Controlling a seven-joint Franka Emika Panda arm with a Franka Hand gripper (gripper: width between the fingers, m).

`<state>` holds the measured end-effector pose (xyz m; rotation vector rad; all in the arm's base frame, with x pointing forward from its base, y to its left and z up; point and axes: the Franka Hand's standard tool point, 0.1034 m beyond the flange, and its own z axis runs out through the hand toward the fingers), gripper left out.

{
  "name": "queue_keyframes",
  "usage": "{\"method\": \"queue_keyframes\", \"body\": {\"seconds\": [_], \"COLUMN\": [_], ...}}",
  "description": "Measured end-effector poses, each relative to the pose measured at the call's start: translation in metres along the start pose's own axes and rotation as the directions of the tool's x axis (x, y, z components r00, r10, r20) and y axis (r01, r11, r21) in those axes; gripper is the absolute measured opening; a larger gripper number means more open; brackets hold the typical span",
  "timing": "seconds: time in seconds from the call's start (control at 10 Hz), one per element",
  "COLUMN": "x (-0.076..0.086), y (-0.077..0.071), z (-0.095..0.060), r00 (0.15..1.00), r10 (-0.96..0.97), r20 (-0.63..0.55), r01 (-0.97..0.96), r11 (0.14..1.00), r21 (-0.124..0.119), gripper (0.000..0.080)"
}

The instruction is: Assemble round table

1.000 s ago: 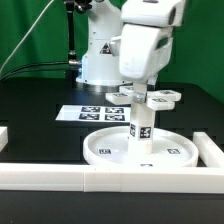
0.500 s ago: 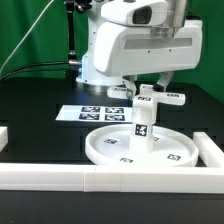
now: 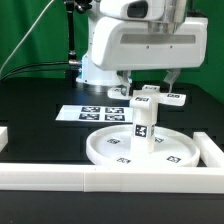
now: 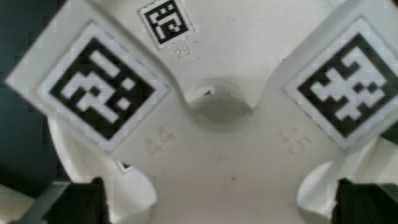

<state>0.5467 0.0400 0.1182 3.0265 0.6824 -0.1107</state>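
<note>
The large round disc point(image 3: 105, 148) lies flat on the black table. The short thick leg point(image 3: 141, 128) stands upright at its centre. The cross-shaped foot point(image 3: 166, 98) sits on top of the leg. My gripper point(image 3: 150, 88) reaches down over the foot, in plain view. In the wrist view the foot point(image 4: 214, 140) fills the picture with two tags. My gripper point(image 4: 217, 200) has its dark fingers point(image 4: 80, 200) wide apart, at the foot's two sides.
The marker board point(image 3: 95, 112) lies behind the disc. A long white bar point(image 3: 60, 178) runs along the front. Another bar point(image 3: 212, 150) is at the exterior view's right, and a short piece point(image 3: 4, 135) at its left. The arm's base point(image 3: 100, 65) stands at the back.
The wrist has turned round over the leg and the foot has turned with it. Since half a second ago my gripper has opened wider.
</note>
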Motion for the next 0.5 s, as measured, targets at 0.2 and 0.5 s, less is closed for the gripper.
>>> {"method": "queue_keyframes", "body": {"seconds": [0.2, 0.5], "x": [-0.003, -0.003], "y": [-0.002, -0.002], "z": [-0.027, -0.023], "r00": [1.0, 1.0], "r10": [0.028, 0.027], "r20": [-0.009, -0.005], "r01": [-0.029, -0.027], "r11": [1.0, 1.0], "r21": [-0.005, -0.004], "gripper": [0.0646, 0.0649]}}
